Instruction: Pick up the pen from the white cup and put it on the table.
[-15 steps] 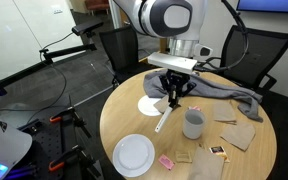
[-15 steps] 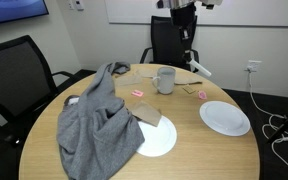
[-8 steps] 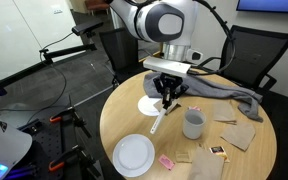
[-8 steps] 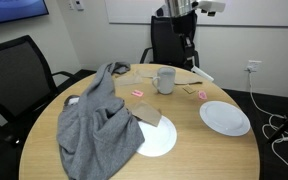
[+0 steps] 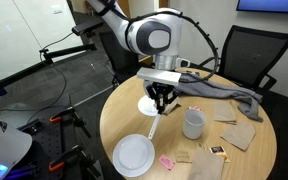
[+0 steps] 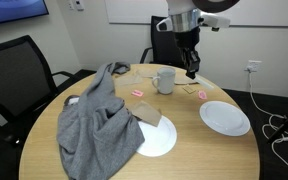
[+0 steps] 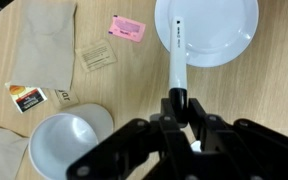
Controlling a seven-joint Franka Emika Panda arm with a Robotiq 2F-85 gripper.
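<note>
The claw point(image 5: 162, 106) is clamped on the dark end of the pen point(image 5: 155, 123). The pen is already clear of the white cup point(image 5: 193, 124) and hangs slanted, with its whitish body pointing down toward the desk point(image 5: 119, 118). The cup stands just to the right of it in an exterior view. In the wrist view the pen's free end lies across the near rim of a round white plate point(image 7: 224, 40); whether the tip touches anything I cannot tell. The step in hand looks like the set-down. To do it well, aim for bare wood between the plate and the cup, lower slowly until the body rests flat, and only then part the jaws, so the pen neither rolls onto the plate nor knocks the cup.
</note>
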